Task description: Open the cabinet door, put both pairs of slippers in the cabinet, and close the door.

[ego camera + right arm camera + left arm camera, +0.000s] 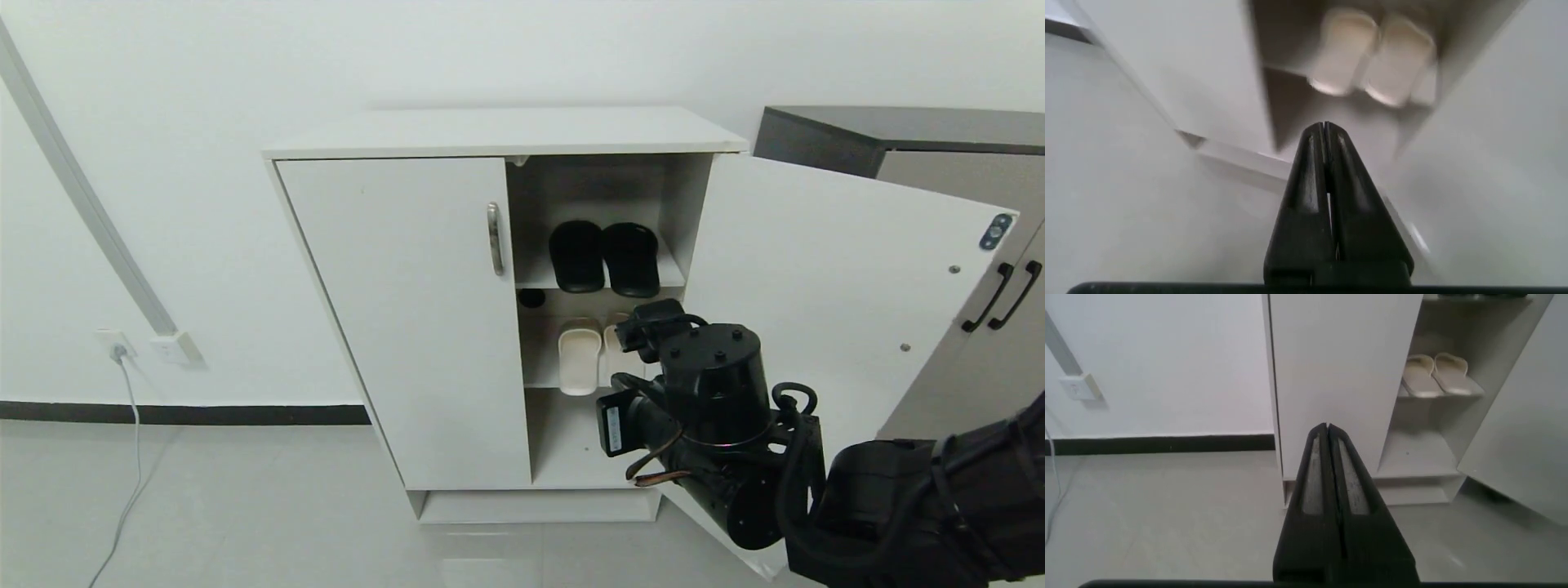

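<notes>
While the cabinet (506, 131) has its right door (824, 269) swung wide toward a grey cupboard (963, 163), black slippers (604, 257) sit on the upper shelf and cream slippers (579, 355) on the one below, partly blocked by the right arm (718, 408), with the right gripper (1325, 131) and left gripper (1327, 429) both pressed together.

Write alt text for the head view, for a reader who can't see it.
A white cabinet stands against a white wall, its right door wide open, with black slippers stored above cream slippers inside. The robot's black right arm sits in front of the opening, partly hiding the cream pair.
</notes>
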